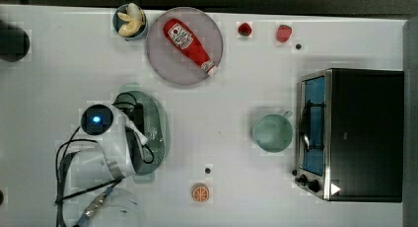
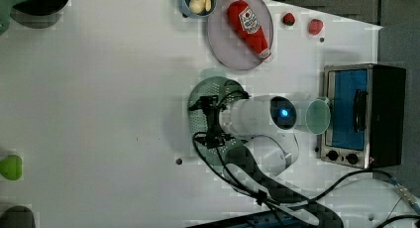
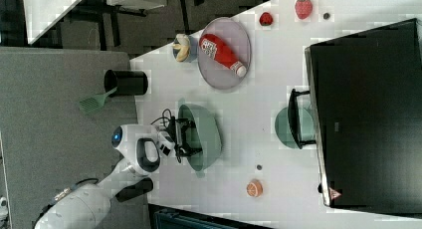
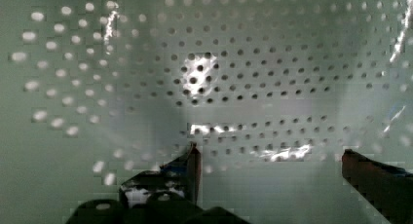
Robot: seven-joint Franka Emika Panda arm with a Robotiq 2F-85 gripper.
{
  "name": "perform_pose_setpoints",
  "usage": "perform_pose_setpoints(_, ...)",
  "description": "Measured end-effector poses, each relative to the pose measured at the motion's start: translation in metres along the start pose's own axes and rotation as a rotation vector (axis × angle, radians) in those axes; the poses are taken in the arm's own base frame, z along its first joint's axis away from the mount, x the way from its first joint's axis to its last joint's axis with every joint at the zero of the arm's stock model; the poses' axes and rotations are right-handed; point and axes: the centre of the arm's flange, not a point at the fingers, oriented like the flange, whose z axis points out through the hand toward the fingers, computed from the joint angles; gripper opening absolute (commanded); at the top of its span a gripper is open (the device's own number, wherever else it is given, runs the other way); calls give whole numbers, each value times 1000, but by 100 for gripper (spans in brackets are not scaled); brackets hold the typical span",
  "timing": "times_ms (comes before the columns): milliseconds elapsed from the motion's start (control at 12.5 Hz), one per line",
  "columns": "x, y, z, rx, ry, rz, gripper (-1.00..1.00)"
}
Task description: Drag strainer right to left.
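Observation:
The strainer (image 1: pixel 157 119) is a pale mint-green oval colander with many small holes, lying at the top view's left of centre on the white table. My gripper (image 1: pixel 144 126) reaches down into it, and the arm covers part of its bowl. The left view shows the strainer (image 2: pixel 218 87) with the gripper (image 2: pixel 204 123) inside its rim, as does the right view with strainer (image 3: pixel 210 134) and gripper (image 3: pixel 183 137). The wrist view looks at the strainer's perforated inner wall (image 4: pixel 243 63). There the gripper (image 4: pixel 270 158) is open, its two dark fingertips (image 4: pixel 194 158) wide apart with nothing between them.
A grey-lilac plate (image 1: pixel 165 61) with a red ketchup bottle (image 1: pixel 190 43) lies behind the strainer, next to a bowl of bananas (image 1: pixel 130 20). A green cup (image 1: pixel 272 132) stands before a toaster oven (image 1: pixel 355 133). An orange slice (image 1: pixel 200 193) and two strawberries (image 1: pixel 244 29) lie about.

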Motion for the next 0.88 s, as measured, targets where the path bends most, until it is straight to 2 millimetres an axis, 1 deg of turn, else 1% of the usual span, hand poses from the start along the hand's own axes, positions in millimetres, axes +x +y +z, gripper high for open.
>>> perform_pose_setpoints(160,-17,-9,-1,22,-31,30,100)
perform_pose_setpoints(400,-43,-7,-2,31,-42,31,100)
perform_pose_setpoints(560,-56,-13,-4,38,-26,24,100)
perform_pose_setpoints(720,-70,-24,-1,50,-32,56,100)
perform_pose_setpoints(880,-89,-25,3,53,-70,84,100)
